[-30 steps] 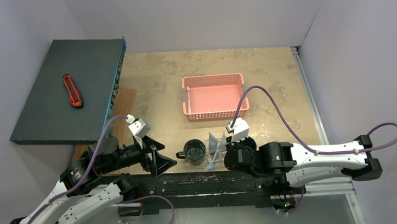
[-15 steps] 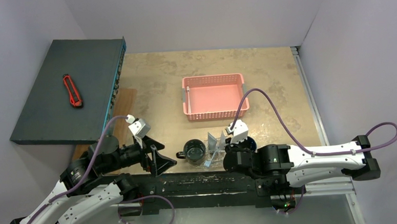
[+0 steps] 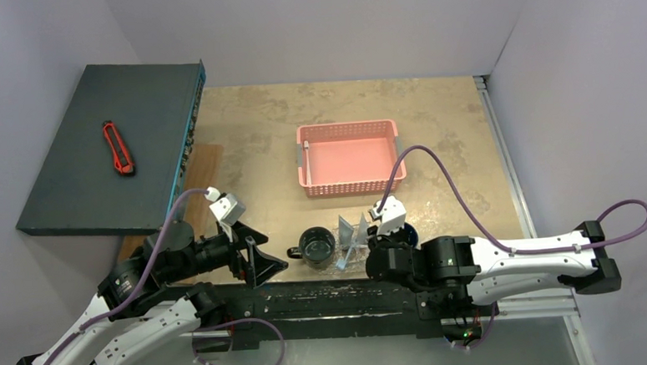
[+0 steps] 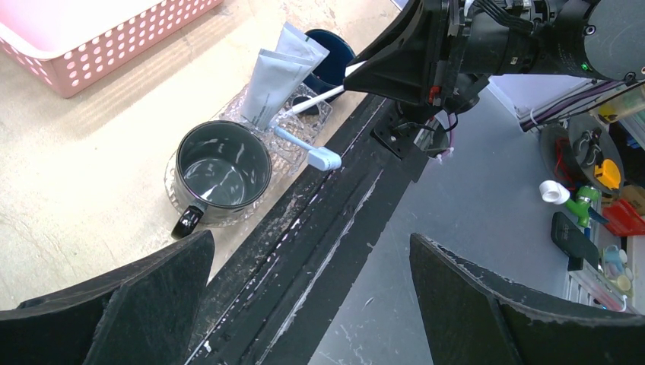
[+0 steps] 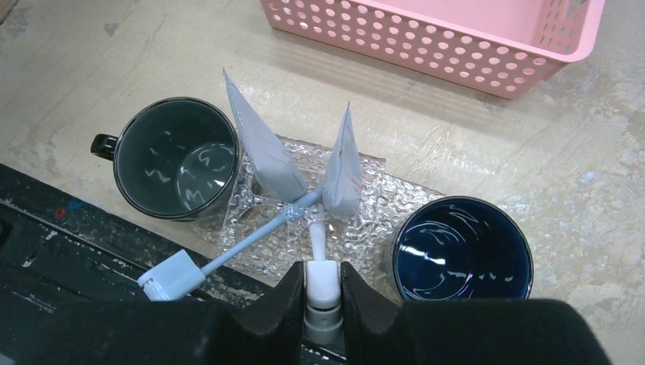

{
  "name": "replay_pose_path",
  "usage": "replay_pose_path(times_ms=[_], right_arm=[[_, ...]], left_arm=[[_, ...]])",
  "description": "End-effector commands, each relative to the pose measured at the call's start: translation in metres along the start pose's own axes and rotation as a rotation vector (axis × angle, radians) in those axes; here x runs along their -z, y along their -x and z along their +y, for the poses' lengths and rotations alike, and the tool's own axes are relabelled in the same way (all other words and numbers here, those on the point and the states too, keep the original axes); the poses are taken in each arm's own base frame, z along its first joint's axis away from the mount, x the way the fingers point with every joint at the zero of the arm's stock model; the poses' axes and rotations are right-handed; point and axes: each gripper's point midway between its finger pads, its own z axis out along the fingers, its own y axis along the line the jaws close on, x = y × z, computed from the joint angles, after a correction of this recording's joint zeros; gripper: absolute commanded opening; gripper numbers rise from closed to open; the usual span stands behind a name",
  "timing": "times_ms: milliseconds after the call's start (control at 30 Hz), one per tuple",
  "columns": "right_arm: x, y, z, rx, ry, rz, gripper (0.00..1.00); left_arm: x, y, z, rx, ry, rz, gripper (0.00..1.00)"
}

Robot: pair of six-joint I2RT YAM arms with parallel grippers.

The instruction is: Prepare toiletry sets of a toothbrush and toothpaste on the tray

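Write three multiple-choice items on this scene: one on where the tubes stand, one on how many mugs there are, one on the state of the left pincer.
1. Where do the two tubes stand?
A. in the pink basket
B. on the clear tray
C. on the dark box

2. How many mugs are in view?
A. three
B. one
C. two

3. How is the left pincer?
A. open and empty
B. shut on a tube
C. shut on a mug

Key:
1 B, both tubes stand on the bumpy clear tray.
2 C, there is a green mug and a blue mug, and no other.
3 A, its fingers stand wide apart with nothing between them.
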Motion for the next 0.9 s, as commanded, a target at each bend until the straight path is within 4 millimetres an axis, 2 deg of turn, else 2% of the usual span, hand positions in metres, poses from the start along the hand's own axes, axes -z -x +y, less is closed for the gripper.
replay_pose_path(times_ms=[0, 433, 867], right_arm=[[0.0, -0.002, 0.001, -0.015, 0.008, -0.006, 0.24], [0.004, 0.004, 0.002, -0.02, 0.019, -0.02, 0.32], [0.012, 0.028, 0.003, -0.013, 0.019, -0.077, 0.4]], left_arm=[[-0.002, 0.004, 0.002, -0.019, 0.01, -0.015, 1.0], [-0.002, 0.004, 0.003, -0.016, 0.013, -0.015, 1.0], [-0.002, 0.005, 0.004, -0.013, 0.023, -0.013, 1.0]])
